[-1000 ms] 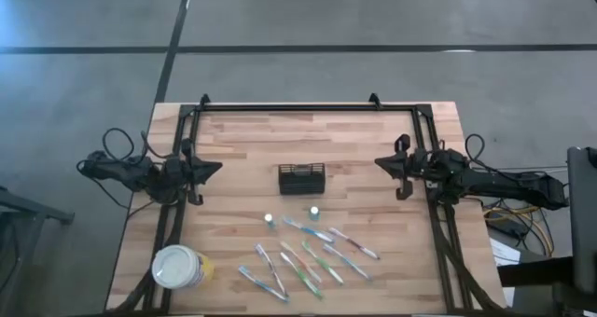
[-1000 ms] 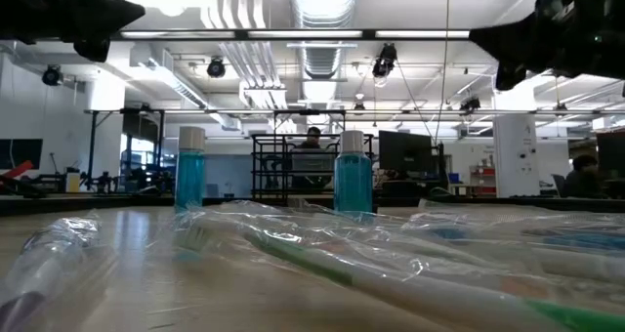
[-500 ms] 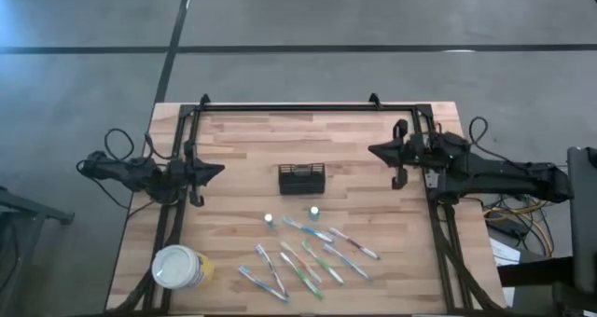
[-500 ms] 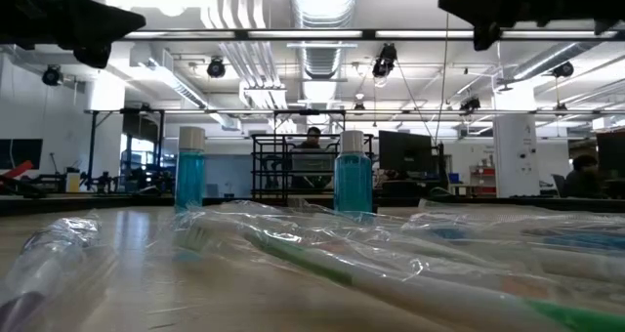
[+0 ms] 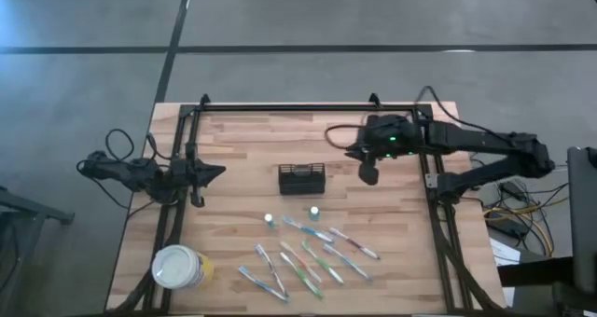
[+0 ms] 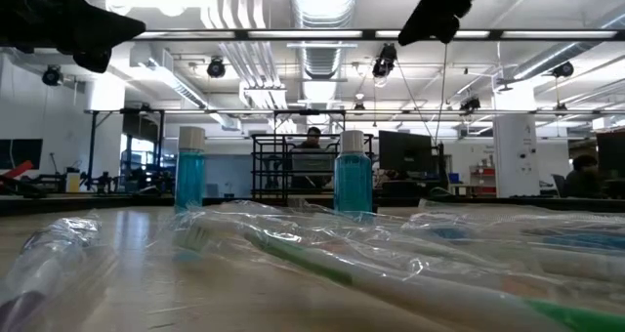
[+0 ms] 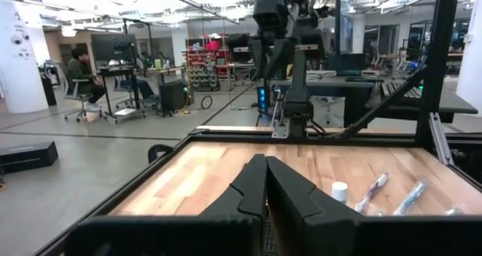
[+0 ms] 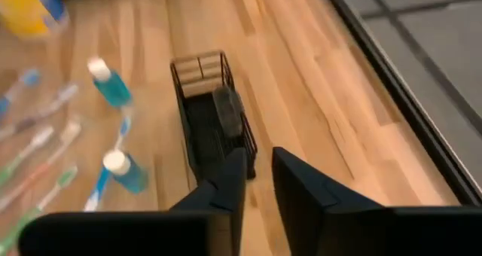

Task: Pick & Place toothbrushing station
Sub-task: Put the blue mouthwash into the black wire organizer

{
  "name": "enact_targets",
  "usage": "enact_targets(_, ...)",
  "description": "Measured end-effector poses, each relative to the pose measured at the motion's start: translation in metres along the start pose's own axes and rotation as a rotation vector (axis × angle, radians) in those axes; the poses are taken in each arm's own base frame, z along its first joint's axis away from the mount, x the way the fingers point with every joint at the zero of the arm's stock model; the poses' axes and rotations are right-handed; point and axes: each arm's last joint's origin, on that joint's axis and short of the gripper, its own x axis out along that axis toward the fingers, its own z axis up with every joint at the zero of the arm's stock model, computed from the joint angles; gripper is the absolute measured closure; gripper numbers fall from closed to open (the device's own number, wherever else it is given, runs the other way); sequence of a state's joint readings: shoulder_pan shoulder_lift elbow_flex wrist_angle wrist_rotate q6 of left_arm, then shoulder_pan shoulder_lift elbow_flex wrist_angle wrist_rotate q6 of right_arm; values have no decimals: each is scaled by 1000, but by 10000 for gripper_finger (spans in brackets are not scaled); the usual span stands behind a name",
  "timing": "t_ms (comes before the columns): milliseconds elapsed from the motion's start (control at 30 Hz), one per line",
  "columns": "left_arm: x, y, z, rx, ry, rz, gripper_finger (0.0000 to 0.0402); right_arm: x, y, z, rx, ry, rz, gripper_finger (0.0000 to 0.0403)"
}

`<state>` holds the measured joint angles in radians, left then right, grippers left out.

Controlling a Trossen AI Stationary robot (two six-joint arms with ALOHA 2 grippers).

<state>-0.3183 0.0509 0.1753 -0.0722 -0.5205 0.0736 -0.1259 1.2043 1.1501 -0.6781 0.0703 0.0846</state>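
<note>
Your right gripper [image 5: 353,155], fingers narrowly parted and empty, hovers beside the black wire-mesh caddy [image 5: 301,178] at mid-table; your left gripper [image 5: 216,171] waits closed near the table's left edge.

Lab, ceiling ducts [image 6: 322,10], equipment racks [image 6: 293,166]

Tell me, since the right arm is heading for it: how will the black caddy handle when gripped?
The caddy is open wire mesh, so probably light and fairly stiff. Its thin rim likely gives the right claw good purchase. It stands flat and low on the table, so tipping seems unlikely, though it may slide if nudged.
</note>
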Motion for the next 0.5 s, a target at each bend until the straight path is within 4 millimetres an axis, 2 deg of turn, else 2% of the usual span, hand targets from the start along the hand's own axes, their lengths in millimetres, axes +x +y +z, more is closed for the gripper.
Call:
enact_targets(100,0,0,0,-19,0,0,388,12,14,14,-40,71,15,299)
enact_targets(267,0,0,0,-30,0,0,388,31,48,27,-119,116,57,266)
enact_targets(500,0,0,0,-30,0,0,388,48,100,21,-165,150,47,238)
